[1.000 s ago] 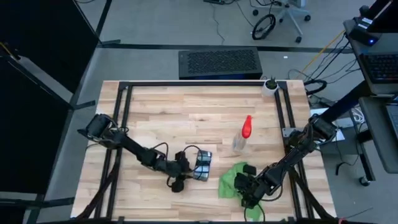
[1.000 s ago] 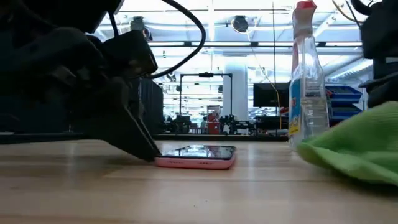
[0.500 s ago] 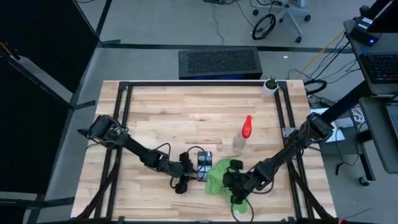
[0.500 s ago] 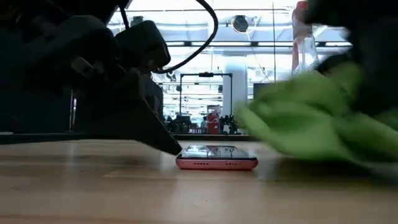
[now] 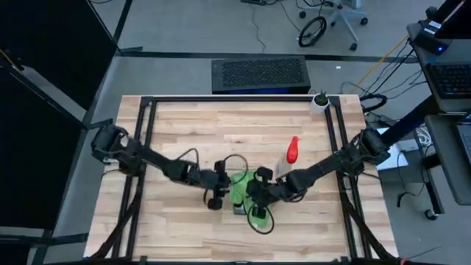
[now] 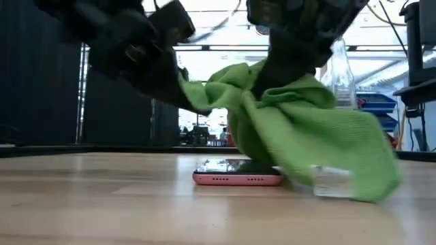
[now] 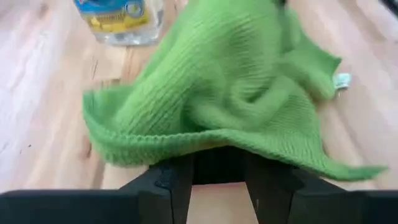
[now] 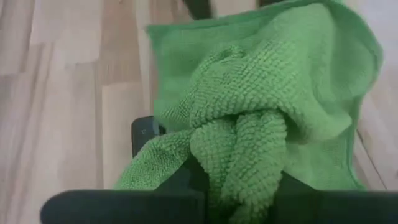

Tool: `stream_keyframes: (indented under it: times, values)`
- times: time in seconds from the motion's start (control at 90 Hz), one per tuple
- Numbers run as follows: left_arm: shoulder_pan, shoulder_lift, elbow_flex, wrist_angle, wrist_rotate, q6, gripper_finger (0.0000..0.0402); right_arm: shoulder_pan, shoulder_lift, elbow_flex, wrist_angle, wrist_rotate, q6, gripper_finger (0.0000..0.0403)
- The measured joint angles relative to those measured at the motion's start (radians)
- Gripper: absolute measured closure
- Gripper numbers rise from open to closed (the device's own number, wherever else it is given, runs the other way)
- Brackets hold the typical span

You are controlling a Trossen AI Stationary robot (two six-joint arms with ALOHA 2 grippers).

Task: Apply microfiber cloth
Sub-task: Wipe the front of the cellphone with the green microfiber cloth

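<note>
The cloth (image 6: 293, 129), soft, light and floppy, hangs bunched from the right jaws, which pinch its gathered middle, draping the phone (image 6: 237, 173) below; left jaws' state unclear.

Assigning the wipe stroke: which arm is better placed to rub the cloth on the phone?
Right, probably. Its claw is shut on the cloth, which hangs bunched right over the phone. The left claw sits beside the phone holding nothing, with the cloth draping over its fingers.
</note>
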Motion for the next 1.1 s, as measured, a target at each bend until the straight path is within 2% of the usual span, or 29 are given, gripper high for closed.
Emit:
stream_keyframes:
  times: [0.144,0.189,0.333,0.456,0.811,1.1]
  values:
    - [0.067,0.055,-0.002,0.099,0.152,0.052,0.0281,0.024,0.0,0.0,0.006,-0.001,0.043,0.038]
    - [0.075,0.059,-0.001,0.097,0.171,0.053,0.0281,0.028,0.005,0.001,0.014,-0.003,0.057,0.038]
    - [0.09,0.071,-0.002,-0.006,0.174,0.098,0.0281,0.015,0.06,0.001,0.088,-0.007,0.067,0.038]
    - [0.095,0.068,-0.001,-0.026,0.181,0.127,0.0281,-0.025,0.128,0.001,0.18,-0.073,0.041,0.038]
    - [0.096,0.113,0.001,0.017,0.207,0.151,0.0281,-0.116,0.173,0.003,0.117,-0.086,0.103,0.038]
    - [0.095,0.129,0.002,0.027,0.208,0.156,0.0281,-0.076,0.229,0.009,0.146,-0.143,0.215,0.0379]
